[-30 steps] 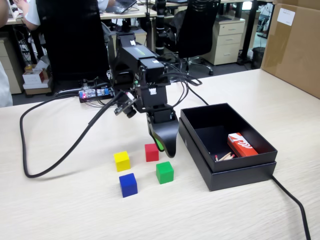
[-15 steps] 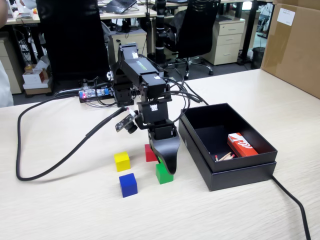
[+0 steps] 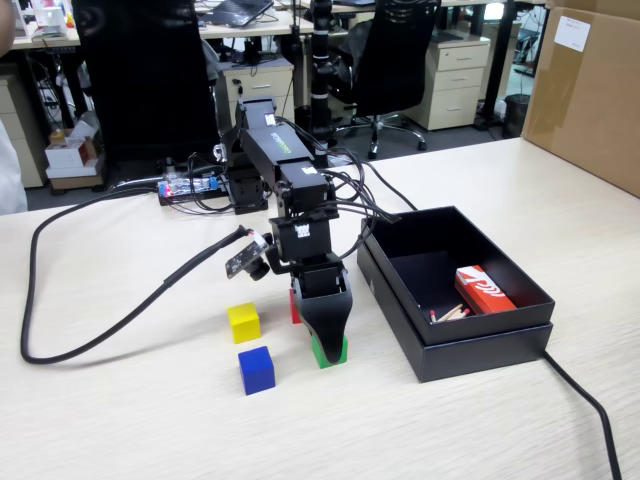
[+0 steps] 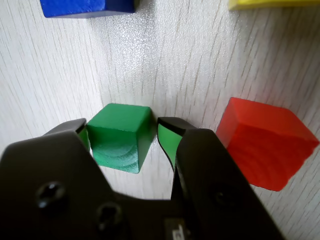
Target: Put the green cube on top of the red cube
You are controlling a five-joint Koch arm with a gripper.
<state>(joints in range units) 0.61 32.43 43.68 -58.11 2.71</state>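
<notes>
Dropping: the black plastic hand with green-lined fingertips [image 4: 122, 137] has come down over the last second from hovering above the cubes to counter level, and it now brackets the small bright-green solid cube [image 4: 120, 136].
Hand: spread, not clenched; in the wrist view one pad sits against or just beside the cube's left face, and a thin gap shows on the other side.
Green cube: on the pale wood-grain counter [image 3: 120, 420], low between the fingertips; in the fixed view only its lower corner peeks out under the hand [image 3: 335, 352].
Red cube: the small solid red cube [image 4: 264, 142] lies just beside the right finger in the wrist view; in the fixed view a sliver shows behind the hand [image 3: 293, 305].
Meaning: I'd say the approach is done and the pinch comes next; lift and stacking are not yet done.
Neighbours: a blue cube [image 3: 256, 369] and a yellow cube [image 3: 244, 322] stand near, apart from the hand.
Surfaces: the cubes look matte and sharp-edged, with faint grain on the green one, so they should pinch flat and firm.
Box: an open black cardboard box [image 3: 480, 345] stands close on the right of the fixed view, holding a red-orange carton [image 3: 483, 289].
</notes>
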